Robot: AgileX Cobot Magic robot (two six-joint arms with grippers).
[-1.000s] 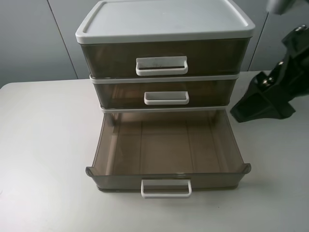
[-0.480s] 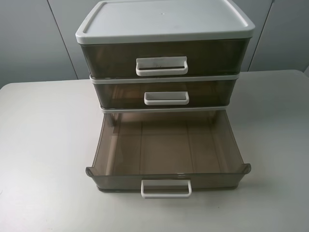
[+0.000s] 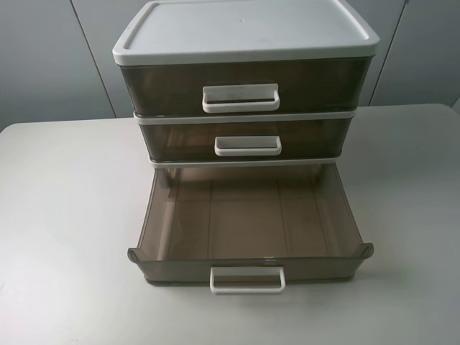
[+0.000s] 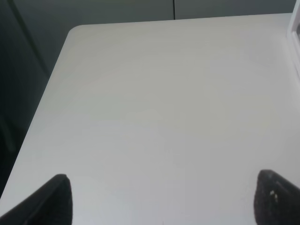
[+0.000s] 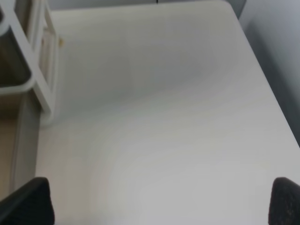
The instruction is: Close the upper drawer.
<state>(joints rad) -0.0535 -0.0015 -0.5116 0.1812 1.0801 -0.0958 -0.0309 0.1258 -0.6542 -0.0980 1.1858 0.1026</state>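
The three-drawer unit (image 3: pixel 244 32) stands at the back middle of the white table (image 3: pixel 65 215). The upper drawer (image 3: pixel 180 140), the top tier of smoky-brown plastic with a white loop handle (image 3: pixel 248 146), sits pushed in flush with the frame. Neither gripper shows in the exterior high view. My left gripper (image 4: pixel 164 199) is open and empty over bare table left of the unit. My right gripper (image 5: pixel 157 201) is open and empty over bare table right of the unit, whose side (image 5: pixel 44 70) shows in that view.
The lowest drawer (image 3: pixel 251 215) is pulled far out toward the front, empty, its handle (image 3: pixel 247 279) near the table's front. The shorter middle-tier drawer (image 3: pixel 165 86) is shut. A sliver of the unit (image 4: pixel 296 37) shows in the left wrist view.
The right arm, seen at the right edge of the exterior view one second ago, has drawn back out of that view. The drawers have not moved.
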